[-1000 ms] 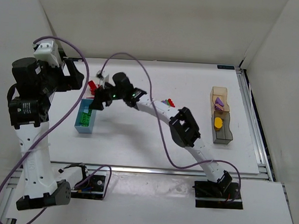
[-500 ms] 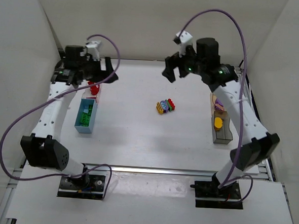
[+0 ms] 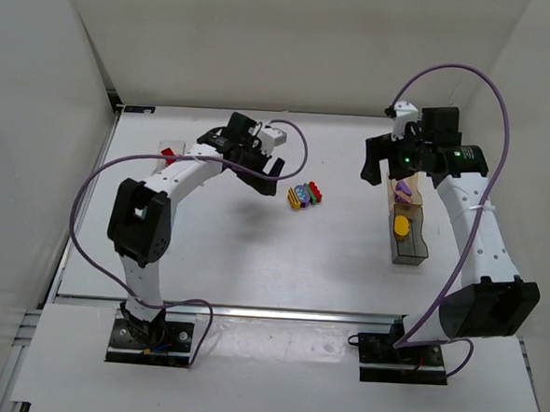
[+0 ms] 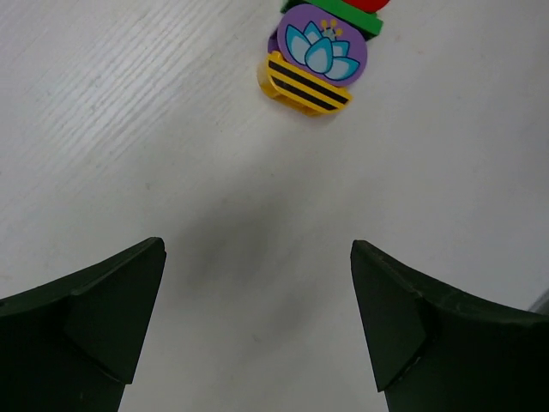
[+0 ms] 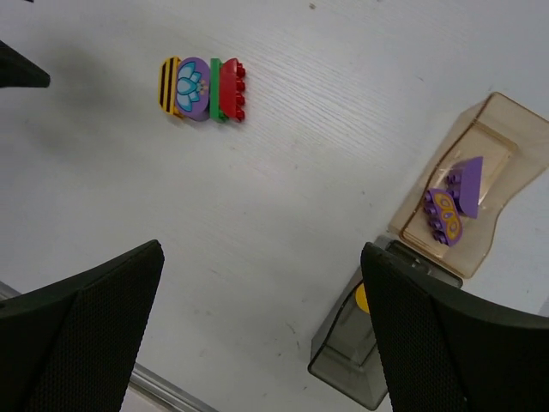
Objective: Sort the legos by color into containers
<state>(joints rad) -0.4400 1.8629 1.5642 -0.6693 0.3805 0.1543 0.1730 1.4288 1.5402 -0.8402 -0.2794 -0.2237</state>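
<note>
White table, mixed-colour lego stack mid-table, tan container and dark container right, possibly red brick left.

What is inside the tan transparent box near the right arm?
Two purple plastic bricks lie inside the tan transparent box, one wedge-shaped, one with an orange print. The floor under them is hidden.

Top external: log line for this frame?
left gripper open, empty, near mixed stack | right gripper open, empty, by tan container | mixed stack ungrasped, unsorted
</note>
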